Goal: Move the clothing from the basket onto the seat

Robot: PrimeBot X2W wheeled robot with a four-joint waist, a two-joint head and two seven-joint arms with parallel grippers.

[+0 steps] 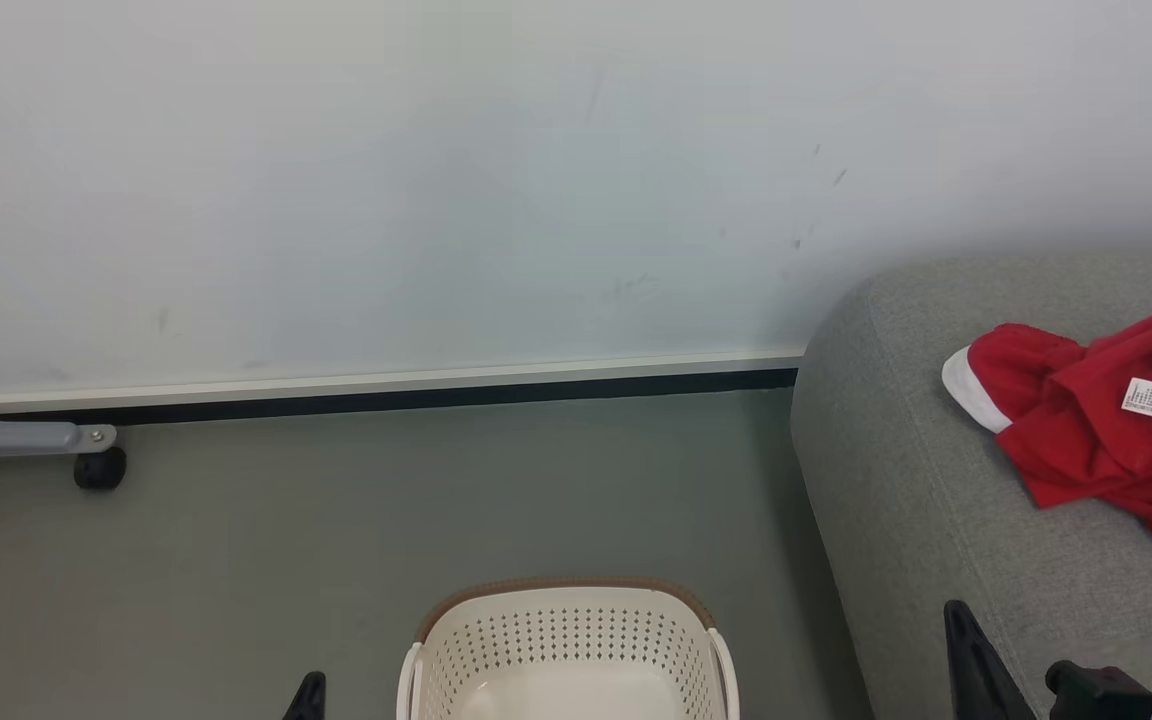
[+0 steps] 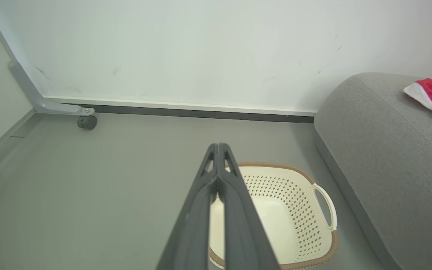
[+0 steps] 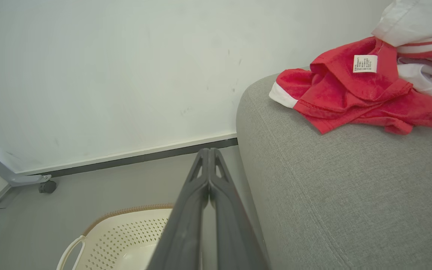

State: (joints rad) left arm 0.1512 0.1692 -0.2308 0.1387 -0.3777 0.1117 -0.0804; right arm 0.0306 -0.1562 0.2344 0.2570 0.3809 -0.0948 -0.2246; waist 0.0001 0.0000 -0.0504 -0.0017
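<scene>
Grey floor (image 1: 336, 520), white wall (image 1: 436, 200). Red white-trimmed clothing (image 1: 1086, 430) lies crumpled on the sofa (image 1: 916, 540), cut off at the edge; the cream basket (image 1: 566, 635) is half cropped. Left fingers (image 2: 197, 217) and right fingers (image 3: 186, 225) are pressed together.

Home-like room: grey sofa (image 1: 916, 520), laundry basket (image 1: 566, 640), bare white wall (image 1: 436, 200).
</scene>
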